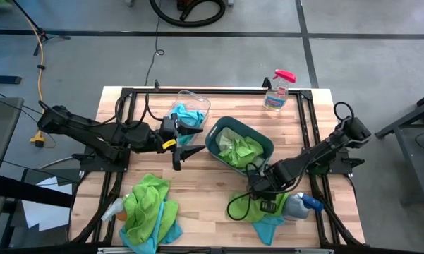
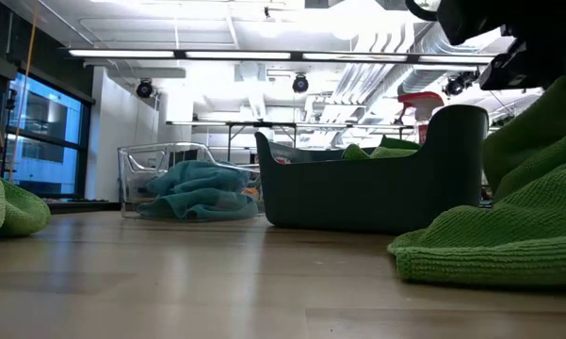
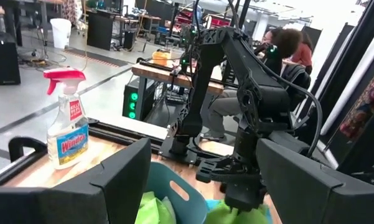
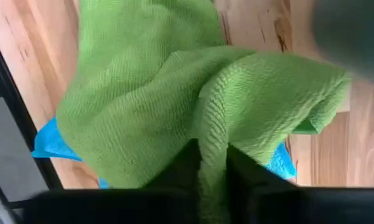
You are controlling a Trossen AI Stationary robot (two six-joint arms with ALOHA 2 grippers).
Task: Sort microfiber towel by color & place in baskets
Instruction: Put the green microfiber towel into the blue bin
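My right gripper point(image 1: 254, 190) is down at the table's near right, shut on a lime green towel point(image 4: 143, 93) that lies over a turquoise blue one point(image 4: 50, 143). My left gripper point(image 1: 196, 140) hovers open between the clear tub point(image 1: 190, 109), which holds blue towels point(image 2: 196, 188), and the dark teal tub point(image 1: 213, 144), which holds green towels point(image 1: 238, 148). In the left wrist view its fingers frame the teal tub point(image 3: 174, 186). A pile of green and blue towels point(image 1: 148, 212) lies at the near left. My right gripper pinches a raised fold point(image 4: 215, 134) of the lime green towel between its two fingers point(image 4: 243, 171), coming from above. The rest of the towel lies spread on the blue towel and the table.
A pink-topped spray bottle point(image 1: 277, 90) stands at the far right corner. A blue-topped bottle point(image 1: 303, 204) lies beside the right gripper, and another bottle point(image 1: 113, 210) lies by the near-left pile. A black metal frame point(image 1: 127, 95) rims the table. Bare wood point(image 1: 204, 190) shows at the near centre.
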